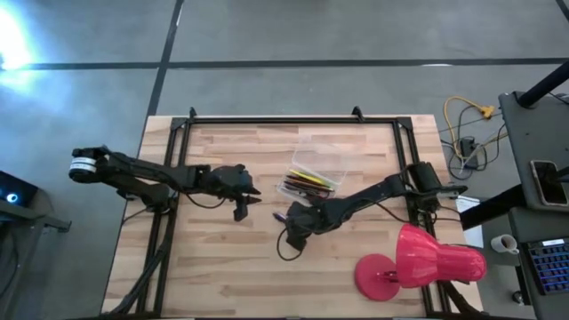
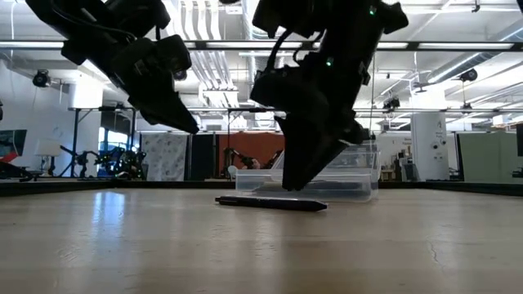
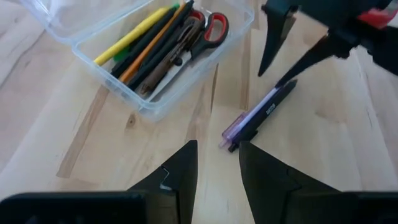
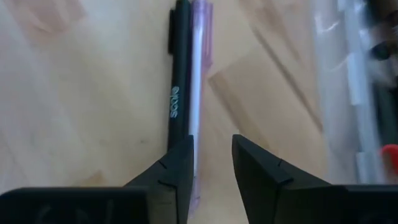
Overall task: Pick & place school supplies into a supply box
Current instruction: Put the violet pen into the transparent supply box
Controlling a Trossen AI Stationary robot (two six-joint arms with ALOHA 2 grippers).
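The clear supply box stands at the table's middle far side and holds several pens, pencils and red-handled scissors. A purple pen and a black pen lie flat on the wood just near of the box. My right gripper points steeply down over one end of these pens. Its fingers are a little open with nothing between them, and the pens run under one finger. My left gripper hangs open above the table to the pens' left, empty. My right gripper comes from above, slanting down, with one finger over the pens' ends, fingers along the pens. The pens lie flat on the table. Whether the finger touches them I cannot tell; the finger itself hides that spot.
A large pink-red lamp-shaped object lies at the table's near right corner. A black frame runs along the table's far edge and sides. Bare wood spreads over the near left part.
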